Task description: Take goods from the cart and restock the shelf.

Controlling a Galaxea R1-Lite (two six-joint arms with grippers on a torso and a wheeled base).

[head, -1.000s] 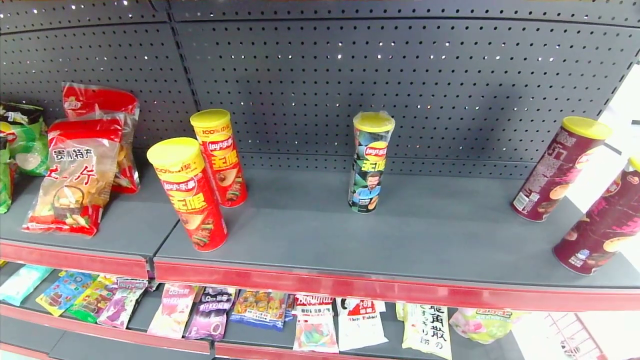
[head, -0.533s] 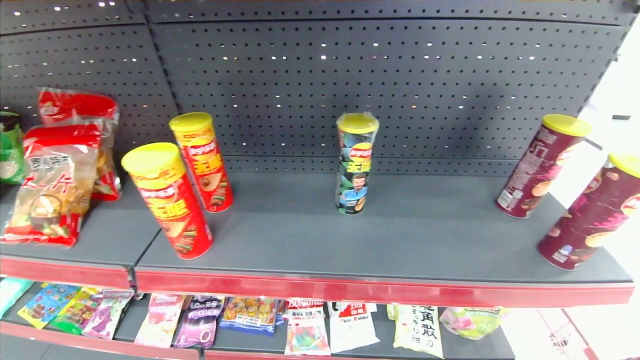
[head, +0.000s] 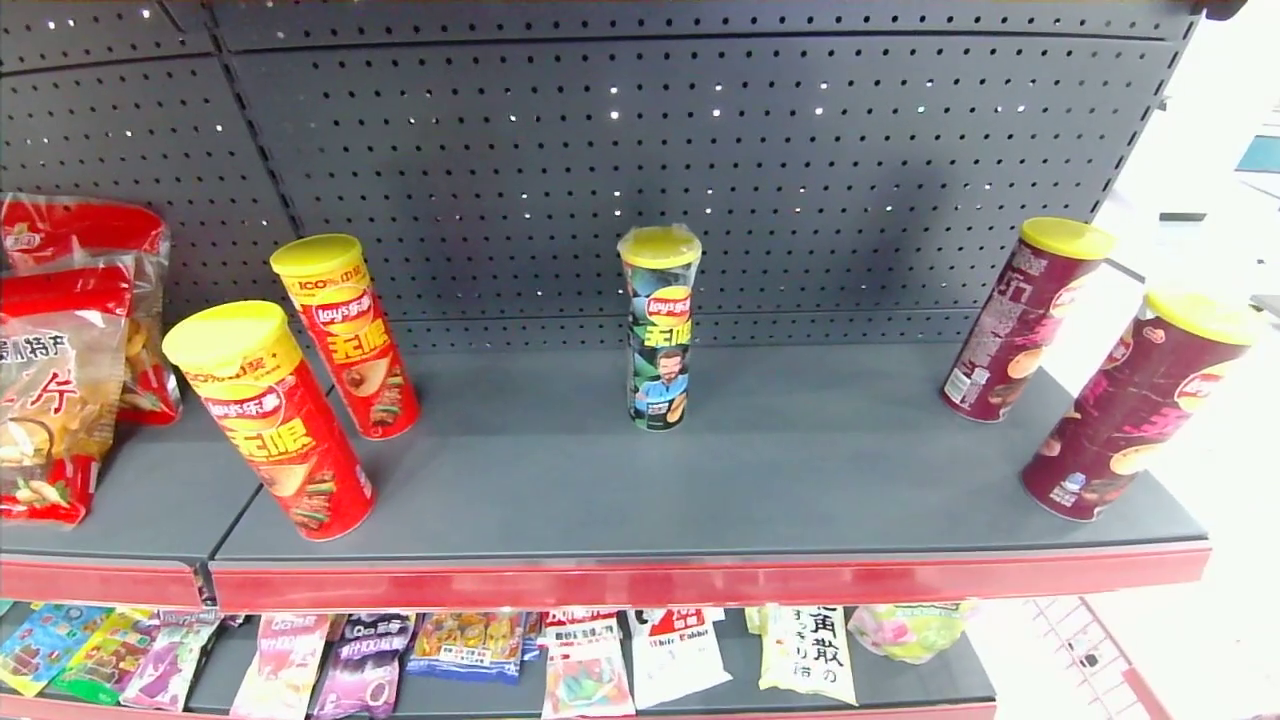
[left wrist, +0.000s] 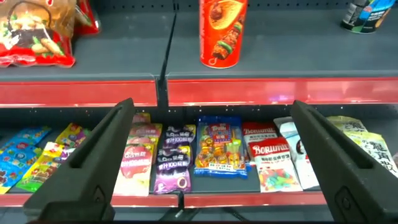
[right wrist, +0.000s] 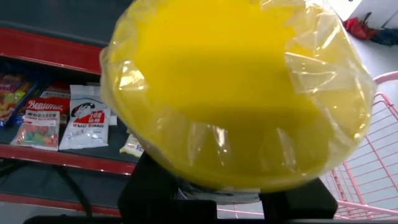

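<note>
We see the right gripper (right wrist: 224, 198) clamped round a chip can (right wrist: 230, 87), yellow film-wrapped lid up close, just beside the pink cart (right wrist: 385, 77). The left gripper (left wrist: 199, 165) gapes wide and empty, facing the snack packets (left wrist: 217, 146) low on the shelf (head: 700, 582). Up top stand red cans (head: 265, 420) on the left.

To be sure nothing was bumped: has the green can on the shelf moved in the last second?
No. The camera turned; the green can stands at the same spot on the shelf, between the red cans and the maroon cans.
</note>
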